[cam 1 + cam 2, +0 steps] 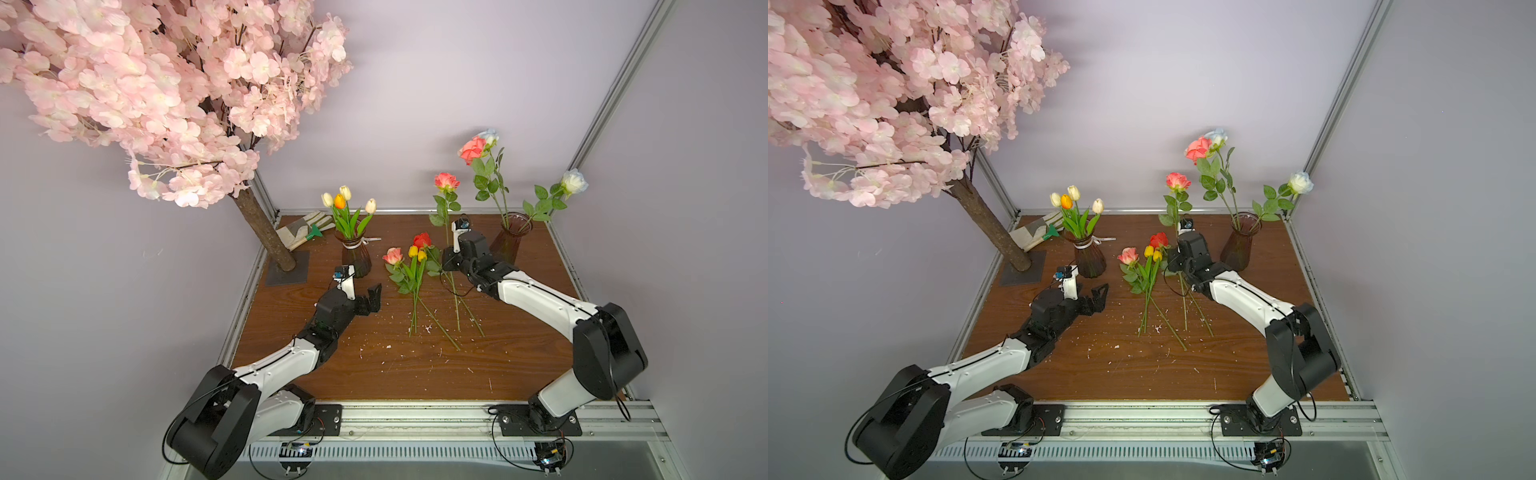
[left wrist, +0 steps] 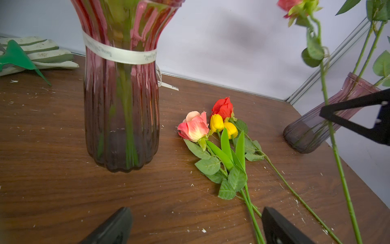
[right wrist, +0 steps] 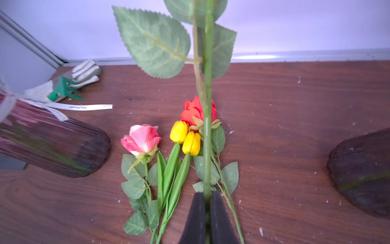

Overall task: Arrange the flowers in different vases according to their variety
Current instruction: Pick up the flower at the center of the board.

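My right gripper is shut on the green stem of a pink rose, holding it upright above the table between the two vases. The plain vase at the back right holds white and pink roses. The ribboned vase at the back left holds cream and orange tulips. A pink rose, two yellow tulips and a red rose lie on the table. My left gripper stands open and empty, low beside the ribboned vase.
A big pink blossom tree overhangs the back left, its trunk on a dark base plate. A work glove with a green fork lies behind the ribboned vase. White crumbs dot the wooden table. Metal rails edge it.
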You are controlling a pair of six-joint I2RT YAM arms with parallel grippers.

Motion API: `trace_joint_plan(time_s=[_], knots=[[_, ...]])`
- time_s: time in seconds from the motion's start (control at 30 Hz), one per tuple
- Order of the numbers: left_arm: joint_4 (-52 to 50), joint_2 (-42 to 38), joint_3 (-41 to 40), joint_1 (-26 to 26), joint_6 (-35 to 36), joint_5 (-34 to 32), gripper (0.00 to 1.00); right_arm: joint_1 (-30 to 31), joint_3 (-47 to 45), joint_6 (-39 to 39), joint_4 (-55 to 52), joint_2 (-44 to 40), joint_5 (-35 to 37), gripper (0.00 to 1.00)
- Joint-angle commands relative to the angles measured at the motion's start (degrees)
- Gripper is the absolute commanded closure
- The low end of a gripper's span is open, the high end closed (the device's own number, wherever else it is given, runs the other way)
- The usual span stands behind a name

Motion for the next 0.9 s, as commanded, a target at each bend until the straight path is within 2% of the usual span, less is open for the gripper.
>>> trace_joint_plan(time_s=[0.0,0.33,0.47,0.63,0.87], knots=[[1.5,-1.0,-0.6,-0.5,0.5,-0.6,0.01,0.2,-0.8,-7.2,9.8,-6.2,-1.0,1.0],[2.1,-1.9,-1.2,-0.5,0.4,-0.8,0.01,-0.7,2.3,-20.3,17.6,-14.6,7.0,1.0],[2.3,-1.8,-1.3,-0.5,0.3,-0.8,0.01,-2.8,6.2,-25.4,21.1,-14.7,9.0,1.0],[2.3,-1.8,-1.2,-0.5,0.5,-0.7,0.01,-5.9,10.3,-29.5,27.3,-13.4,18.0,1.0],[2.4,-1.5,-1.2,-0.5,0.5,-0.5,0.01,-12.5,12.4,-31.3,38.8,-9.3,18.3,1.0]])
